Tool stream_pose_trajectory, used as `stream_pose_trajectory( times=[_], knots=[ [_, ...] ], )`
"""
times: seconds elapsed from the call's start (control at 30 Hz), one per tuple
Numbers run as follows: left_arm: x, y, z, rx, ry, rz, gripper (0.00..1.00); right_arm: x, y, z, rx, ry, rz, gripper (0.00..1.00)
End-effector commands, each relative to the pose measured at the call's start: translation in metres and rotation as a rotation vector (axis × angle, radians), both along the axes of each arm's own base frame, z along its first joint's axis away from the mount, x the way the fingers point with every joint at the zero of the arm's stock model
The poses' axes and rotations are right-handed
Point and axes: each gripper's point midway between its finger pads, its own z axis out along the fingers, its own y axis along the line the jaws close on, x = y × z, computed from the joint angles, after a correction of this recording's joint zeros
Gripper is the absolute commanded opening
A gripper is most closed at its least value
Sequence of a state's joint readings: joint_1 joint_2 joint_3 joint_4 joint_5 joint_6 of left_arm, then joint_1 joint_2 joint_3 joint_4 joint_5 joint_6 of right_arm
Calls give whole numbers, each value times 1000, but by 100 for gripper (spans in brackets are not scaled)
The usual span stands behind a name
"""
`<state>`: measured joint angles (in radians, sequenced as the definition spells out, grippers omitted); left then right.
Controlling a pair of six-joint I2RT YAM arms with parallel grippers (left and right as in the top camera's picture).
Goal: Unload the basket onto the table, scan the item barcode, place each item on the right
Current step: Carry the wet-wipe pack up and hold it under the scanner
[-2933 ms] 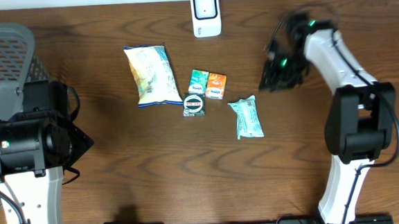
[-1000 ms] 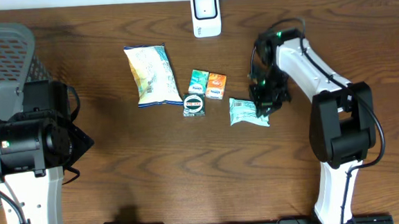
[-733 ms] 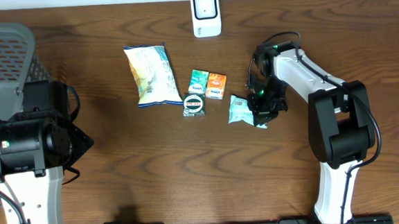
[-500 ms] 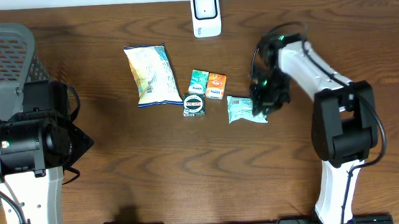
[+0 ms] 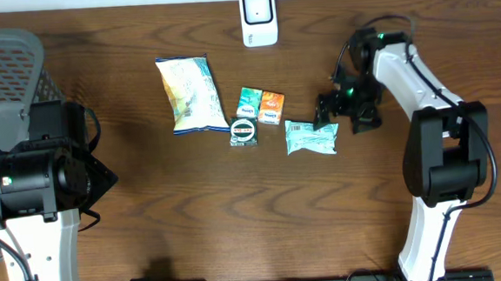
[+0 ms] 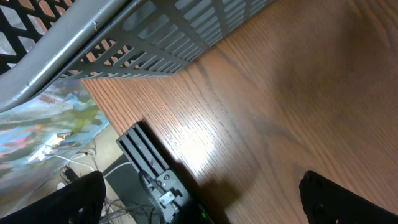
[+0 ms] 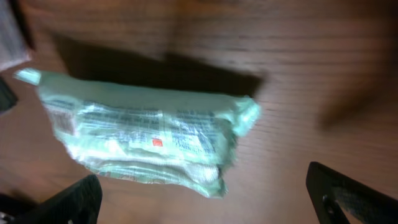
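Since right hand (image 5: pixel 336 113) spread wide and backed off, green packet (image 5: pixel 310 138) lies free, left hand (image 6: pixel 214 199) agape, empty.

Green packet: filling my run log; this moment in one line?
right gripper: open, beside green packet | green packet: on table, unheld | left gripper: open, by basket | scan: not done

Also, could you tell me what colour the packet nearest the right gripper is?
The packet is pale green; right wrist view.
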<state>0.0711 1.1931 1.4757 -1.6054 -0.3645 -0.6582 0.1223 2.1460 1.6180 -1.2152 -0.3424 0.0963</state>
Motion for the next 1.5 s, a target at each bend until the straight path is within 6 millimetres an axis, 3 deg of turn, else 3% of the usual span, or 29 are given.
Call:
stream_pose_trajectory(
  times=[0.0,0.07,0.27,0.43,0.47,0.53,0.6,0.77,0.93,1.17,1.47],
  knots=[
    [-2,1,1,1,-4,16,98,-14,17,-14,87,36,-11,99],
    [-2,1,1,1,-4,16,98,-20,18,-22,102,49,-16,98],
    [-2,1,1,1,-4,16,98,-25,33,-34,202,40,-32,83],
    [-2,1,1,1,-4,16,98,-26,36,-51,208,14,-58,61],
    [-2,1,1,1,-4,16,98,-26,36,-55,208,7,-68,54],
    [-2,1,1,1,-4,16,98,-25,36,-61,210,-11,-74,23],
    [-2,1,1,1,-4,16,97,-23,36,-64,213,-26,-74,1],
    [-2,1,1,1,-4,16,98,-14,46,-51,302,-43,-83,1],
    [-2,1,1,1,-4,16,98,5,60,-15,477,-117,-52,1],
    [-2,1,1,1,-4,16,98,39,58,57,593,-322,-34,1],
    [-2,1,1,1,-4,16,98,61,60,168,621,-732,94,1]
  ],
)
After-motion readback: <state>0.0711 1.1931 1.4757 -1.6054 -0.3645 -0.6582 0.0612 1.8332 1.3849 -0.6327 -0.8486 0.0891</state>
